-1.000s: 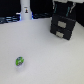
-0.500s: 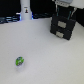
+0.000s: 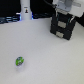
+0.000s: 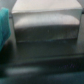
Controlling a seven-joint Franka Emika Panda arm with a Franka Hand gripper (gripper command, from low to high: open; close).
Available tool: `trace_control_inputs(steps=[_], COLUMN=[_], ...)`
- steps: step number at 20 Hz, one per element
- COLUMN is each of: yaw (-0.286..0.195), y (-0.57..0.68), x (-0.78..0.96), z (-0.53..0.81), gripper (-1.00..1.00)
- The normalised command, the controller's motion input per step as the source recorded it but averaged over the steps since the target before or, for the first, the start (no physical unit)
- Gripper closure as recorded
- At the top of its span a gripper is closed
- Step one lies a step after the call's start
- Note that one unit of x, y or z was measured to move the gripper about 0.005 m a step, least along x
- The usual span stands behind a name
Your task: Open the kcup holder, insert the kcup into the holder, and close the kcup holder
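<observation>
The kcup holder (image 3: 63, 26) is a black boxy unit standing at the exterior view's upper right, with both drawer fronts looking shut. My white-and-grey gripper (image 3: 62, 18) hangs right over its upper front, touching or nearly touching it; I cannot make out the jaws. The kcup (image 3: 19, 62), a tiny pod with a green-and-blue top, lies on the white table (image 3: 47, 60) far off at the exterior view's lower left. The wrist view is blurred: a pale grey bar (image 4: 46, 26) runs across a dark surface (image 4: 45, 62), very close. A teal finger shows at its left edge.
A white upright object (image 3: 25, 9) on a blue-lit base stands at the back. Dark clutter (image 3: 7, 20) lines the back at the exterior view's left. My teal finger (image 4: 4, 26) sits at the wrist view's edge.
</observation>
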Motion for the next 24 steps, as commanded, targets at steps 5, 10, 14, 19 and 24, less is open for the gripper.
trace_control_inputs(steps=[5, 10, 14, 19, 24], yaw=[-0.004, -0.005, -0.003, -0.004, -0.01], y=[0.0, 0.0, 0.0, 0.0, -0.07], x=[-0.26, 0.0, 0.02, 0.03, 0.42], z=[-0.34, 0.0, 0.0, 0.02, 0.12], gripper=[1.0, 1.0, 1.0, 1.0, 1.0])
